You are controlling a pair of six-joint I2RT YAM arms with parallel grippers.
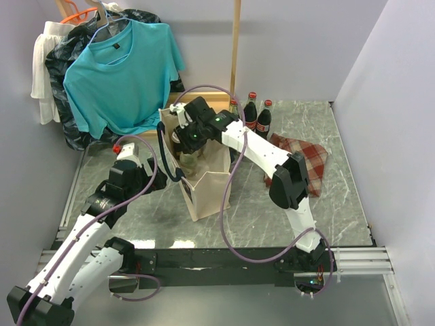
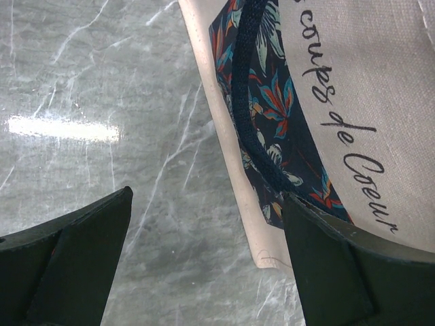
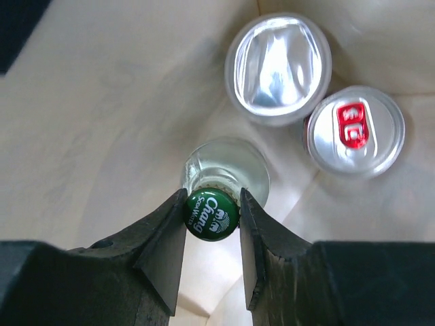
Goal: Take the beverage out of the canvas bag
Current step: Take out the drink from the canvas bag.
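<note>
Inside the tall cream canvas bag with navy handles [image 1: 207,187], the right wrist view reveals the clear glass bottle with a green crown cap [image 3: 213,214], upright near two silver aluminium cans [image 3: 279,68]. The right gripper [image 3: 213,204] is clamped on that cap. The left gripper [image 2: 207,197] hangs with jaws apart over the grey marble counter [image 2: 81,81], beside the bag's lower corner.

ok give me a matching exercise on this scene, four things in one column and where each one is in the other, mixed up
1 green-capped bottle
2 red-tab can
3 teal shirt
4 plaid cloth

a hanging at the back left
b lying on the table, right of the canvas bag
c pinched at the cap between the right fingers
d standing in the canvas bag, not held

Pairs: 1-c, 2-d, 3-a, 4-b
</note>
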